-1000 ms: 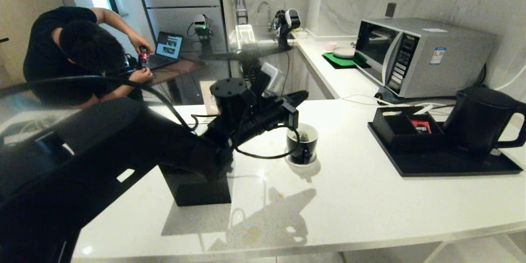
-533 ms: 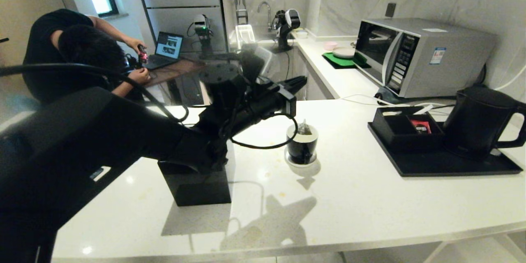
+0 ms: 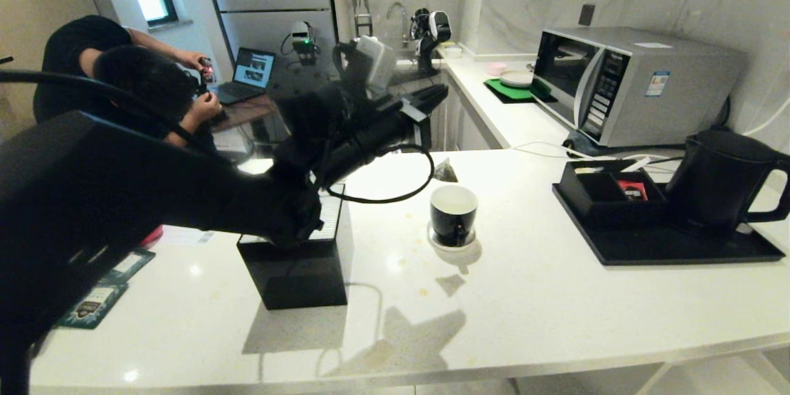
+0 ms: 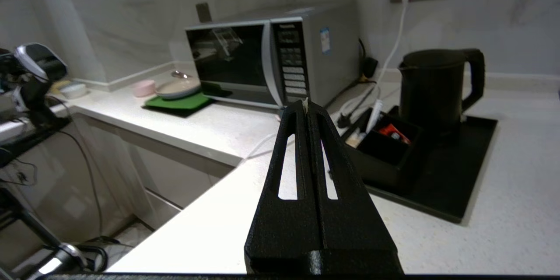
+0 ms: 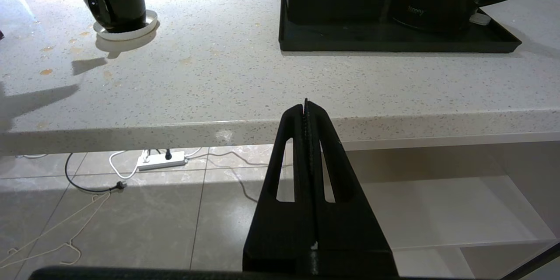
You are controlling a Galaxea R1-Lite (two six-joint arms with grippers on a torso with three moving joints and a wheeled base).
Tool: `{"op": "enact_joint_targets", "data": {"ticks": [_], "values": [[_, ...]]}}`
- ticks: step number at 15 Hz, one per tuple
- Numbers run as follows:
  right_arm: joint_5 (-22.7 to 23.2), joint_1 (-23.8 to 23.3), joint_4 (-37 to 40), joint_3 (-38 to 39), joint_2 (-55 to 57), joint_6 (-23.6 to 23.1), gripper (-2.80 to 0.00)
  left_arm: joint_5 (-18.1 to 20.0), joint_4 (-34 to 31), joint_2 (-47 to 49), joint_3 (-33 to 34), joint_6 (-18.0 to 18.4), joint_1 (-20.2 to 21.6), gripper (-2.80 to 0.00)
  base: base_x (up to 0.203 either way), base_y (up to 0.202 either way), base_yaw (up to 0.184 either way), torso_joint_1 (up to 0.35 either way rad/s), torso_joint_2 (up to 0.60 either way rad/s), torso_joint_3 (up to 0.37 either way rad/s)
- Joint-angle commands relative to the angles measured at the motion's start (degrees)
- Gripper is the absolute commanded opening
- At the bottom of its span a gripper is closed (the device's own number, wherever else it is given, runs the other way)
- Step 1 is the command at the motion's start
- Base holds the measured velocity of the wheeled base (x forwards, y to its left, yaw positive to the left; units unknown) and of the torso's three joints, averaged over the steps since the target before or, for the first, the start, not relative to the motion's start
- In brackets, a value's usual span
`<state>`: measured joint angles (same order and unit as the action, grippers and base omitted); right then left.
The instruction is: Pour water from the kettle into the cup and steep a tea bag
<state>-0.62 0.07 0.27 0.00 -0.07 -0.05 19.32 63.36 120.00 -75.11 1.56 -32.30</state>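
The black cup (image 3: 453, 215) with a white inside stands on its white saucer (image 3: 432, 241) mid-counter. The small dark tea bag (image 3: 445, 171) hangs in the air just above and behind the cup's rim. High above it my left gripper (image 3: 442, 91) is shut, and in the left wrist view a white scrap of the bag's string shows pinched at the gripper's (image 4: 306, 103) tips. The matte black kettle (image 3: 719, 179) stands on the tray at the right. My right gripper (image 5: 305, 105) is shut and empty, parked below the counter's front edge.
A black tray (image 3: 666, 250) holds the kettle and a black organiser box (image 3: 602, 197) with a red sachet (image 3: 631, 189). A black box (image 3: 296, 271) stands left of the cup, teal packets (image 3: 92, 305) further left. A microwave (image 3: 629, 83) sits behind. A person (image 3: 117, 74) works at back left.
My left gripper has risen and drawn the tea bag up out of the cup; the bag now hangs above the rim. The right arm has not moved.
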Motion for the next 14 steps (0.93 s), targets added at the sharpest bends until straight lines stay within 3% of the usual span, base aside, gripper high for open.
{"op": "enact_joint_targets", "data": {"ticks": [1, 7, 14], "values": [[0.0, 0.0, 0.0, 0.0, 0.1, 0.0, -2.80, 0.1, -0.1, -2.3, 0.1, 0.0, 1.2, -2.80, 0.000, 0.000, 0.000, 0.000, 0.00, 0.000], [0.0, 0.0, 0.0, 0.0, 0.1, 0.0, -2.80, 0.2, -0.7, -7.4, 4.6, 0.0, 3.4, -2.80, 0.000, 0.000, 0.000, 0.000, 0.00, 0.000], [0.0, 0.0, 0.0, 0.0, 0.1, 0.0, -2.80, 0.3, -0.2, -15.6, 17.2, 0.0, 5.8, -2.80, 0.000, 0.000, 0.000, 0.000, 0.00, 0.000]]}}
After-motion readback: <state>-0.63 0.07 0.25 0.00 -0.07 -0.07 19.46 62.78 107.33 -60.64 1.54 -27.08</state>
